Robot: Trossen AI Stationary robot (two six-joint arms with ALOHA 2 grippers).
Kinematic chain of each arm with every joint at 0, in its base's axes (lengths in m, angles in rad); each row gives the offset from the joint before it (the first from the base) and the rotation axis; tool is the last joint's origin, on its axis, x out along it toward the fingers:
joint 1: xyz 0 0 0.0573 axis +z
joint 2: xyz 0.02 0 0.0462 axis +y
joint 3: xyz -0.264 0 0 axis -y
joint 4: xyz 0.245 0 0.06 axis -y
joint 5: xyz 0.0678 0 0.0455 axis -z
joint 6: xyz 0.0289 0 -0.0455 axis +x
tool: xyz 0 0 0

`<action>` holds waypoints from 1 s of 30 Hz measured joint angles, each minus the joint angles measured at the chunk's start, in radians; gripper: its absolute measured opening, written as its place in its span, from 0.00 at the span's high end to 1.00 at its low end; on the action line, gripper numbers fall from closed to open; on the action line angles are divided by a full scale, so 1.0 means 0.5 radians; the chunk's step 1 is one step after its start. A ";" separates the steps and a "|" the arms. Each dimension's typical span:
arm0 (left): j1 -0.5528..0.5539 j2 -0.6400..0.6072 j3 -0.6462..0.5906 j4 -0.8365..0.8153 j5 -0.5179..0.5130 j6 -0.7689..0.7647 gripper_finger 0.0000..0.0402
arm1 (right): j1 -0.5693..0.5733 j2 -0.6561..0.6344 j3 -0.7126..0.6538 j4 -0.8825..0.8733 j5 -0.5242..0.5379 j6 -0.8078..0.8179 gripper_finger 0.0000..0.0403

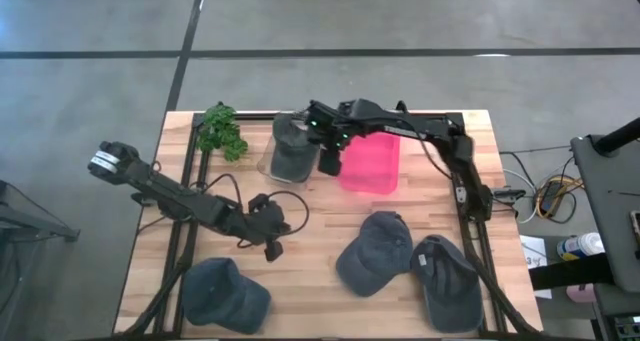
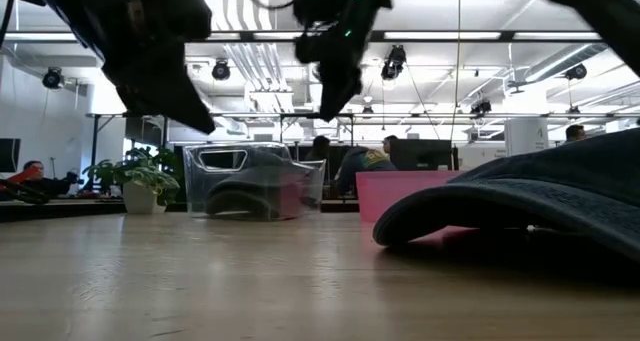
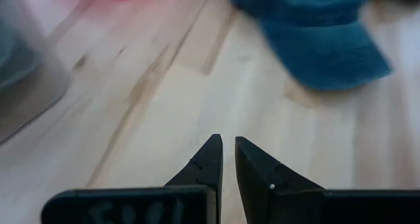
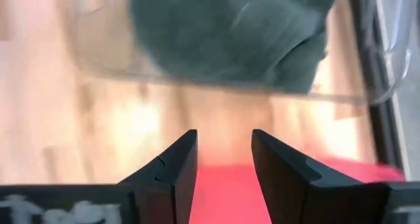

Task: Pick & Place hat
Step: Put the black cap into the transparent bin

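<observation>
Several dark blue-grey caps are in view. One cap lies inside the clear bin at the table's far side. The others lie flat on the wood: one near left, one at centre right, one near right. My right gripper hovers open and empty between the clear bin and the pink bin. My left gripper hangs slightly open and empty over bare wood near the table's middle.
A small green plant stands at the far left corner, beside the clear bin. Dark frame rails run along the table's left and right sides. Bare wood lies between the left gripper and the centre-right cap.
</observation>
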 joint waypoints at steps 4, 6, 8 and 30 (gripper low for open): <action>0.025 0.000 0.003 -0.155 -0.006 -0.065 0.91 | 0.036 -0.323 -0.493 0.219 -0.002 0.139 0.65; 0.031 0.000 0.024 -0.254 -0.005 -0.033 0.91 | 0.072 -0.494 -0.765 0.372 0.004 0.261 0.65; 0.032 0.000 0.046 -0.281 -0.001 0.124 0.91 | 0.134 -0.669 -1.000 0.531 0.003 0.352 0.65; 0.688 0.004 0.526 -0.920 0.182 1.472 0.71 | 0.638 -1.073 -1.683 0.889 0.021 0.743 0.57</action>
